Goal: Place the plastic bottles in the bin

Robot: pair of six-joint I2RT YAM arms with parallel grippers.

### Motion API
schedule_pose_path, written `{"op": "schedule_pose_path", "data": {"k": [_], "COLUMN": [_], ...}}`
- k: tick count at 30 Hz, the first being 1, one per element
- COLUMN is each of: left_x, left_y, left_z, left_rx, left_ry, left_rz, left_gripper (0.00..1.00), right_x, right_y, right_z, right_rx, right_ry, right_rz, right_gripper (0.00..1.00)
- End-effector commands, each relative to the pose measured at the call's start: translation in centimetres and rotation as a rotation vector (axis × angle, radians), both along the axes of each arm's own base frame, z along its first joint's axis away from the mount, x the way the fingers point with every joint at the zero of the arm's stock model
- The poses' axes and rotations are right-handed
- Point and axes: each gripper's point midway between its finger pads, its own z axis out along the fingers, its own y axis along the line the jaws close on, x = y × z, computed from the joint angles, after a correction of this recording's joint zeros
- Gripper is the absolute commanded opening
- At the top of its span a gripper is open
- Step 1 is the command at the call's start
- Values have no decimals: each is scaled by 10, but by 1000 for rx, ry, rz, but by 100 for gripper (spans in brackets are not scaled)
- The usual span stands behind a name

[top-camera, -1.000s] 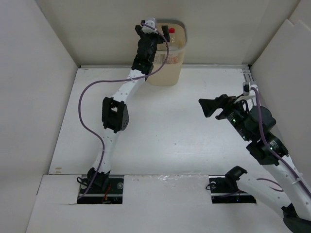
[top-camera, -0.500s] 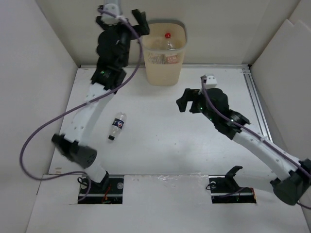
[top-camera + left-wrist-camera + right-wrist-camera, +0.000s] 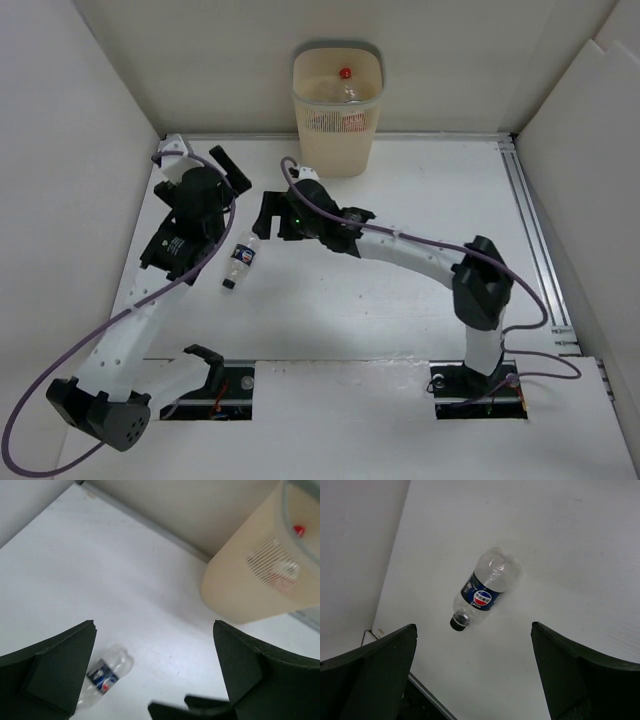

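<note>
Nearest the bases, the bench (image 3: pixel 380 310) carries one loose bottle (image 3: pixel 240 258): clear, with a blue label and a dark cap, lying on its side. It sits just on the near side of both sets of jaws, close to each but touched by neither. In the right wrist view the bottle (image 3: pixel 485 592) lies ahead of the right jaws, between the two fingers and a little toward the left one. The right jaws are spread wide and hold nothing. In the left wrist view the same bottle (image 3: pixel 102 675) shows low down beside one finger. The left jaws are also wide and empty.

A second ago the left arm (image 3: pixel 150 300) hung over the bin while the right arm (image 3: pixel 420 255) was folded back at its own side. Since then the left has drawn back and stayed well above the bench, and the right has stretched across to this bottle. That reads as one drop finished and the next pick begun, with the right jaws better lined up.

Well beyond both jaws stands the bin (image 3: pixel 335 140), with a red-capped bottle (image 3: pixel 344 85) visible inside. How many more lie beneath it I cannot tell.
</note>
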Motion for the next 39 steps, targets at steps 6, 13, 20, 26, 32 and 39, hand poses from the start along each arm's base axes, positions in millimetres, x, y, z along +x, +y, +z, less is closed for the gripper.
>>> {"op": "schedule_pose_path", "data": {"k": [6,13,20,26,32,39], "left_x": [-68,-92,-102,-104,-106,-106], "left_y": [26,40,48,42,42,29], "left_z": [21,7,-13,-31,-40,-39], "left_rx": [-53,-1,45,45,68,48], "left_ry": [-40,3,24,28,27,12], "left_rz": [-14,-1,2,-40,-56,-126], "left_gripper": [100,100,100,100,100,100], "right_x": [-3,-1,7,13,13,21], "right_y": [94,122,118,130,140,107], "right_z": [-48,-104,-143,-172,-180,-185], "right_rx": [61,-24,-99,-97,-75,-63], "right_ry": [230,316,351,386,397,374], "right_rz": [-28,-87,-170,-160,-98,-63], "right_gripper": [99,99,99,92,44,0]}}
